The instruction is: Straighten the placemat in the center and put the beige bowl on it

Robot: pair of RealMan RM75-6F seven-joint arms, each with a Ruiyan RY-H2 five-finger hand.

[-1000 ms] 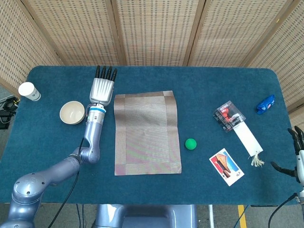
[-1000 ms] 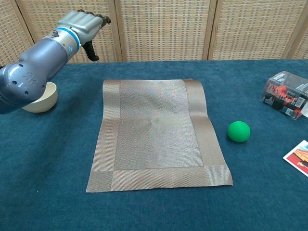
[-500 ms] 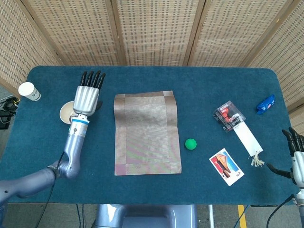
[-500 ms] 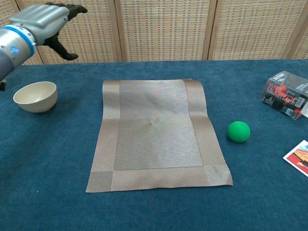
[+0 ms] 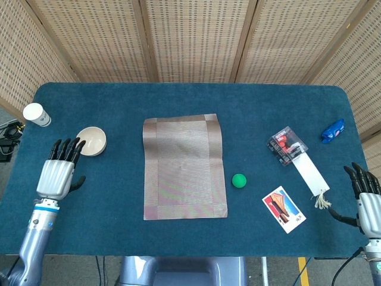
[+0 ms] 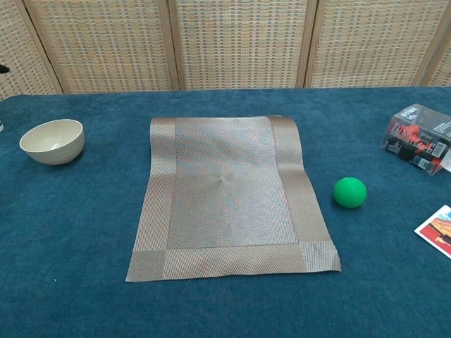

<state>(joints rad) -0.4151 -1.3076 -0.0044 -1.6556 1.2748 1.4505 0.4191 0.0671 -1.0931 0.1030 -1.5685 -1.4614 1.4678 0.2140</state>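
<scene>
Two hands spread and holding nothing: left hand (image 5: 56,173) near beige bowl (image 5: 91,141), right hand (image 5: 368,202) at table's (image 5: 178,95) near right edge, apparently idle. Placemat (image 5: 184,167) flat at centre, bowl well left of it.

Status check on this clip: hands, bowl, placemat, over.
Left hand open, near the beige bowl, not touching. Right hand open at table edge. Placemat flat, bare. Green ball beside it, clear.

A beige bowl (image 5: 91,140), a brown woven placemat (image 5: 183,167) and a green ball (image 5: 239,180) were seen on the blue worktop (image 5: 250,107).
</scene>
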